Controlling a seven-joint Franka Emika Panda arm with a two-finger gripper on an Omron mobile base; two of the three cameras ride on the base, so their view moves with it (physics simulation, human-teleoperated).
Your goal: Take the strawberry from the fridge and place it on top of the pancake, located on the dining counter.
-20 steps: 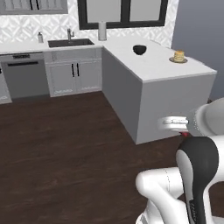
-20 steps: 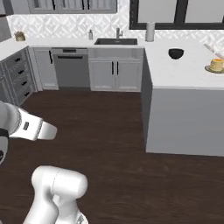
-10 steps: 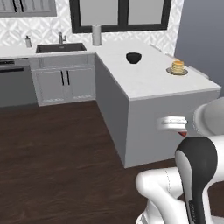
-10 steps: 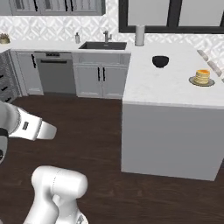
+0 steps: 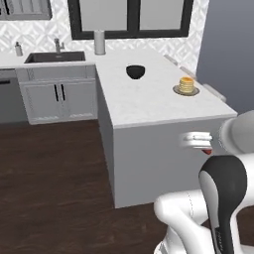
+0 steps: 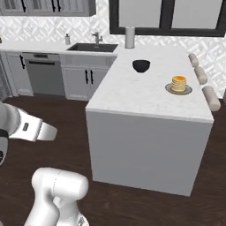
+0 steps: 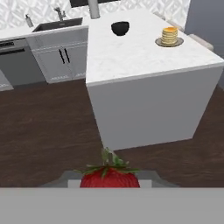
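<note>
Robot arm (image 5: 218,198): glossy white rounded shells, one tall link faced with a black oval panel edged in grey. A grey cap closes the joint nearest the dining counter (image 5: 149,106). Small white ribbed hand block beside that counter's grey side. Bulbous white base housing (image 6: 57,190); white tapered link bearing small dark markings.

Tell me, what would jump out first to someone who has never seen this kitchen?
Probably the red strawberry with its green leaves, right at the bottom of the hand view, held in the gripper. Next comes the dining counter, a big white marbled peninsula joined to the sink counter. On it a golden pancake stack sits on a grey plate near the right-hand edge, with a dark bowl farther back.
</note>
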